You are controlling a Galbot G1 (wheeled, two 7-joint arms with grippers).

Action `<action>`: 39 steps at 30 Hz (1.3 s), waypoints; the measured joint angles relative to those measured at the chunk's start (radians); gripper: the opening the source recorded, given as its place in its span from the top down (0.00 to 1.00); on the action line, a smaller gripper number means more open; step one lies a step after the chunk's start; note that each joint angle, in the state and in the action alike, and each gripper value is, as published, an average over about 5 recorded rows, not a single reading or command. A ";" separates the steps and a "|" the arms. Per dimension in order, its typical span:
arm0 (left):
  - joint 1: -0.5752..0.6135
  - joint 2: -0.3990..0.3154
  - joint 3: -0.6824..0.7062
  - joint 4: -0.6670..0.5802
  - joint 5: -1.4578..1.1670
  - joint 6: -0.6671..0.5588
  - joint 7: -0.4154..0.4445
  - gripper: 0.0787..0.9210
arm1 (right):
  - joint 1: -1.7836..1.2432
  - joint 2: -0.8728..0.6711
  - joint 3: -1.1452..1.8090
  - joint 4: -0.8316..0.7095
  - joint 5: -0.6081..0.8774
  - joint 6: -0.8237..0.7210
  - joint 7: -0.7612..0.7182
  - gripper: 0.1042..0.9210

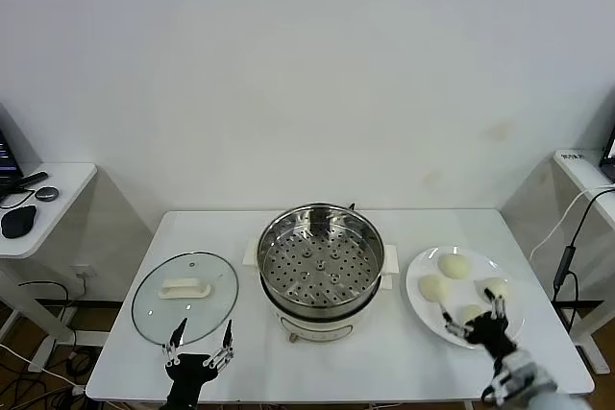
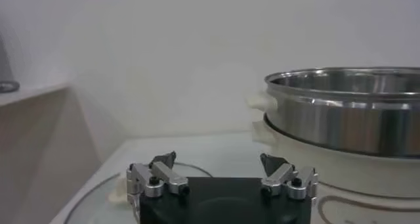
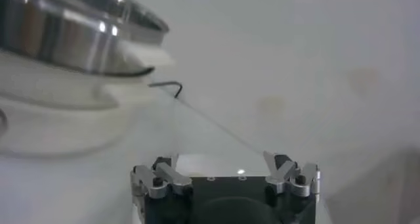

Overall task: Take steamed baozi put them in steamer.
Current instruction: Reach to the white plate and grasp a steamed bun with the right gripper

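Note:
The steamer (image 1: 320,266), a shiny steel pot with a perforated tray on a white base, stands at the table's middle. Several cream-white baozi lie on a white plate (image 1: 418,280) to its right, among them one at the back (image 1: 454,264) and one on the left (image 1: 434,287). My right gripper (image 1: 472,310) is open over the plate's front part, its fingers pointing forward well above the baozi (image 1: 471,315). My left gripper (image 1: 201,341) hangs open at the front edge of the glass lid. The wrist views show each gripper, left (image 2: 218,163) and right (image 3: 220,163), with nothing between the fingers, and the steamer (image 2: 348,113) beyond.
A glass lid (image 1: 184,297) with a white handle lies flat left of the steamer. The steamer's black cord (image 3: 167,86) runs behind it. A side table (image 1: 58,189) with a mouse stands at the left; another with cables (image 1: 567,256) at the right.

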 measured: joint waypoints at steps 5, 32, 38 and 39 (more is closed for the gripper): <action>-0.013 -0.001 -0.014 0.001 0.007 -0.008 0.005 0.12 | 0.109 -0.136 -0.032 -0.059 -0.076 -0.012 -0.119 0.12; -0.026 -0.008 -0.080 0.022 0.055 -0.044 0.018 0.12 | 1.102 -0.259 -0.811 -0.711 -0.366 0.139 -0.754 0.12; -0.021 -0.011 -0.092 0.023 0.067 -0.047 0.017 0.12 | 1.198 -0.189 -0.911 -0.815 -0.392 0.150 -0.783 0.12; -0.020 -0.011 -0.094 0.022 0.069 -0.047 0.016 0.12 | 1.208 -0.179 -0.924 -0.830 -0.396 0.152 -0.786 0.12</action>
